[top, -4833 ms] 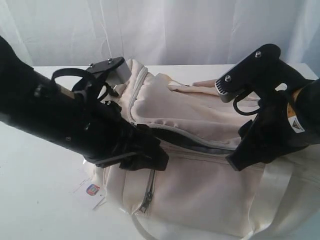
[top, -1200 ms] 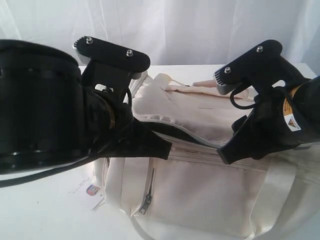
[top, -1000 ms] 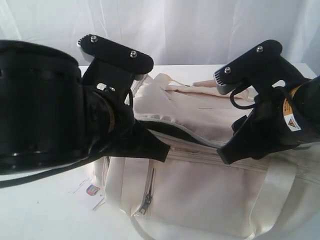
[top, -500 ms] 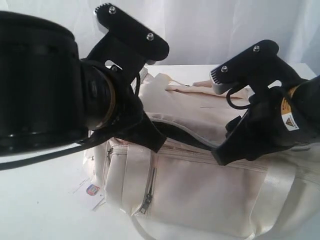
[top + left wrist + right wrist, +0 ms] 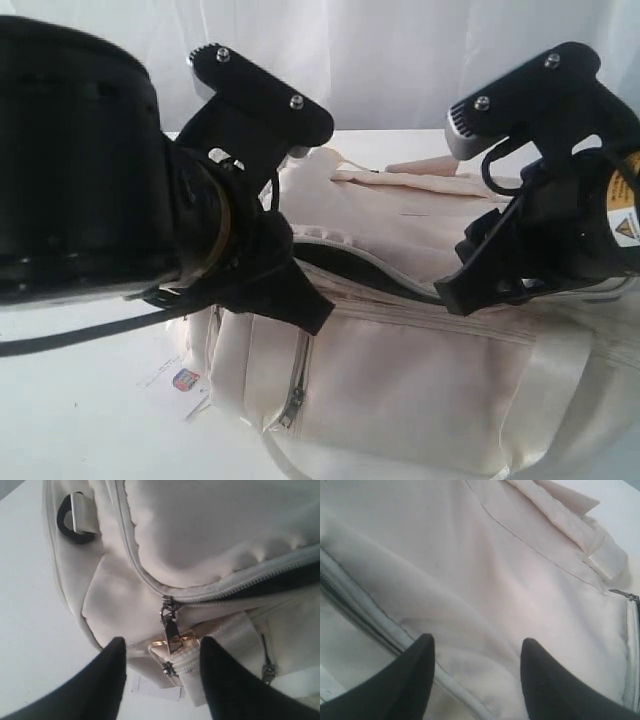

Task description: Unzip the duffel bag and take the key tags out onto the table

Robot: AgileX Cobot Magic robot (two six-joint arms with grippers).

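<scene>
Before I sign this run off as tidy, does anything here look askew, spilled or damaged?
Nothing looks damaged or spilled. The duffel bag has its top zip partly open, its pull just ahead of the open left claw. A small white paper tag lies on the table beside the bag. No key tags show.

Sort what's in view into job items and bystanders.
Job: duffel bag, its main zipper pull, the table, left gripper, right gripper; key tags not in view.
Bystanders: white paper tag, white curtain.
</scene>
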